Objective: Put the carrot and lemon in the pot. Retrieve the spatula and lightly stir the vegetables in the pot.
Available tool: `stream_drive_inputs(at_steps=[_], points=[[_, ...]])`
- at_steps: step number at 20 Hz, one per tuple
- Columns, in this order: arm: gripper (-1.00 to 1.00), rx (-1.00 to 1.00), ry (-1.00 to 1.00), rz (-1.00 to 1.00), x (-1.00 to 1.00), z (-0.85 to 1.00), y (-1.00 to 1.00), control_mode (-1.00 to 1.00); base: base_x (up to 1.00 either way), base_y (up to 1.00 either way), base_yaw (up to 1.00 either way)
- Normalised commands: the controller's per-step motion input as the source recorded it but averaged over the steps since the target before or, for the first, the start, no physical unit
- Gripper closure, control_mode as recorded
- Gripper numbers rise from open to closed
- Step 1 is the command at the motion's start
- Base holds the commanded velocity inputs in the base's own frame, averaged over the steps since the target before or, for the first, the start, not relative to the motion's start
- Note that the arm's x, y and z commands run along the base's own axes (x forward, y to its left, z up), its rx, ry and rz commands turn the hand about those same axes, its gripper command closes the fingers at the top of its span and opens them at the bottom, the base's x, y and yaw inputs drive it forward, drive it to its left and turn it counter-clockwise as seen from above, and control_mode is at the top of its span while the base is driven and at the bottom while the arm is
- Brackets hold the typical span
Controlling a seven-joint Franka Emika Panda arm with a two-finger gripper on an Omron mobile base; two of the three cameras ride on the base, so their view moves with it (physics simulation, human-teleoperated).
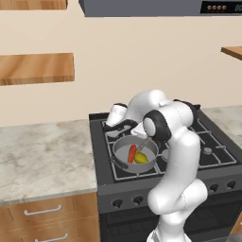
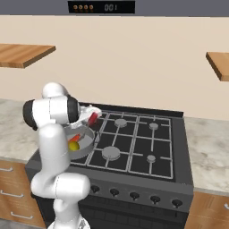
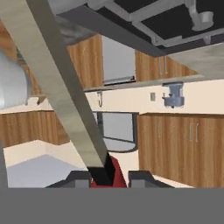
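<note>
Pot (image 1: 124,147): grey, round, on the stove's (image 1: 213,142) front-left burner, near the front-left corner; also seen in the right base view (image 2: 88,144).
Carrot (image 1: 132,153): orange-red, inside the pot, left of the lemon and touching or just beside it; in the right base view (image 2: 74,138) it lies just behind the lemon.
Lemon (image 1: 141,158): yellow, inside the pot toward its front side (image 2: 74,146).
Spatula (image 2: 93,118): red handle held at the gripper above the pot's back rim; a thin shaft (image 1: 143,144) slants down into the pot toward the carrot and lemon. In the hand view the red handle (image 3: 114,173) sits between the finger tips and the flat grey blade runs away up-left.
Gripper (image 3: 109,178): jaws clenched on the spatula handle, over the back of the pot; partly hidden behind the arm in the left base view.
Counter (image 1: 42,151): pale stone, left of the stove.
</note>
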Motion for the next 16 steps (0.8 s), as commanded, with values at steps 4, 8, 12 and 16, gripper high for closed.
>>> stream_drive_inputs(at_steps=[4,8,12,16], points=[[1.00,0.00,-0.20,0.02,-0.35,0.00,0.37,-1.00,0.00,0.00,0.00],[1.00,0.00,-0.07,0.07,-0.24,0.00,0.05,-1.00,0.00,0.00,0.00],[1.00,0.01,-0.07,0.02,-0.14,0.40,0.01,-1.00,0.00,0.00,0.00],[1.00,0.08,-0.04,0.03,-0.07,0.61,0.03,-1.00,0.00,0.00,0.00]])
